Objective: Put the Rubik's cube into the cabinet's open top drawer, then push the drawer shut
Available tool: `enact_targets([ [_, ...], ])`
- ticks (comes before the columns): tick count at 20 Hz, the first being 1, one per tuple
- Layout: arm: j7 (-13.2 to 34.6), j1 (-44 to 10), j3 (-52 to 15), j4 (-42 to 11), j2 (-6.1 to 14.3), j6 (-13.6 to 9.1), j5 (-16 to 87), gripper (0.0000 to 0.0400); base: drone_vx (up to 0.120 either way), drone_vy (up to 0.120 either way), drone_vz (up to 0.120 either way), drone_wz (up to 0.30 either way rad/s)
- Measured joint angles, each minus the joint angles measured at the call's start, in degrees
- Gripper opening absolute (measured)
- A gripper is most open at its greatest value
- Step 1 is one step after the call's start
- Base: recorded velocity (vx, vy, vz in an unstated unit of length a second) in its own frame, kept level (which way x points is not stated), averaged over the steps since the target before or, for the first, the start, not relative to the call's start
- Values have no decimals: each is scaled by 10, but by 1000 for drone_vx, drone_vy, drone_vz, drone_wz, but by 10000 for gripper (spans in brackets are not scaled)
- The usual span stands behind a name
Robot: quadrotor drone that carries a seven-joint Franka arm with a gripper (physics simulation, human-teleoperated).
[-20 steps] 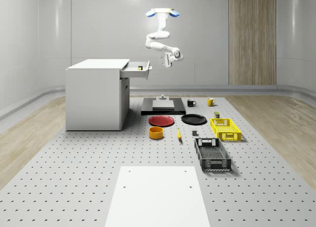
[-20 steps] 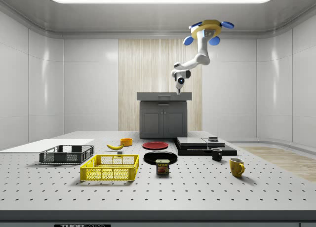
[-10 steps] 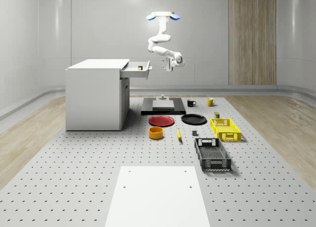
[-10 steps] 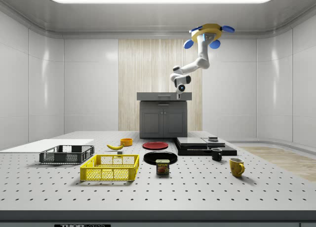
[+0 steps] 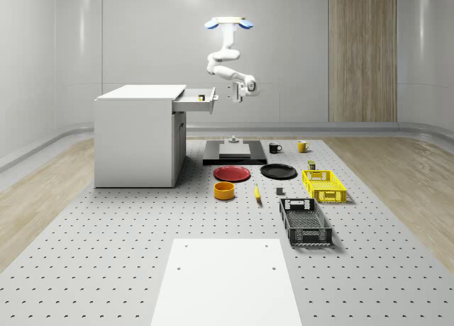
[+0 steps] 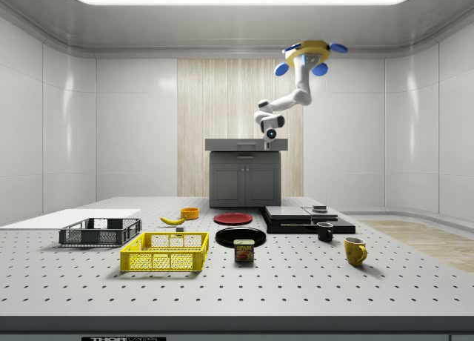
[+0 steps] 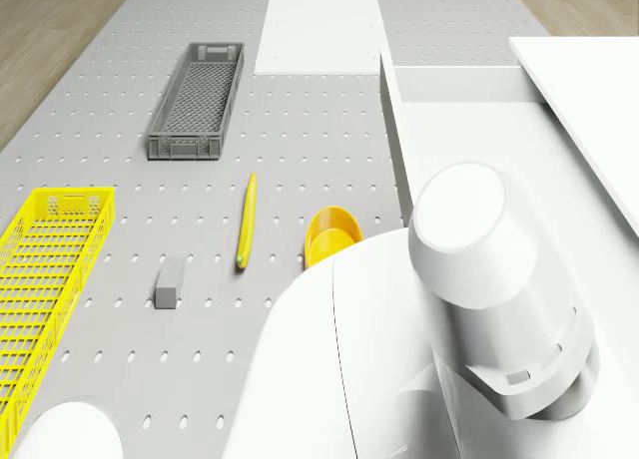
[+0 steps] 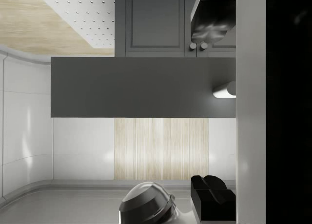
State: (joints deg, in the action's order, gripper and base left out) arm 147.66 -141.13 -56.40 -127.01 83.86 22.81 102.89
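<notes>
Hovering high right of the white cabinet [image 5: 138, 135], the blue-rotored drone [image 5: 228, 23] holds its tool [image 5: 234, 93] just beside the open top drawer [image 5: 195, 100]; I cannot tell the tool's opening.

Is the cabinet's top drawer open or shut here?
Open: the top drawer juts out from the cabinet toward the whole-scene view's right, something yellow at its front edge.
</notes>
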Motion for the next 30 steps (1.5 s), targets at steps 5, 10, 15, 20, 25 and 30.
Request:
enact_targets([
  [5,3,-6,3,1,7,7,-8,190,0,-120,0,0],
  [10,6,-11,5,2,14,14,-15,129,0,-24,0,0],
  [15,7,-15,8,2,21,21,-22,112,0,-80,0,0],
  [20,-1,-3,18,-11,38,34,-14,107,0,0,0,0],
  [25,-15,18,32,-30,59,49,3,106,0,0,0,0],
  [30,-31,39,44,-48,77,62,24,105,0,0,0,0],
])
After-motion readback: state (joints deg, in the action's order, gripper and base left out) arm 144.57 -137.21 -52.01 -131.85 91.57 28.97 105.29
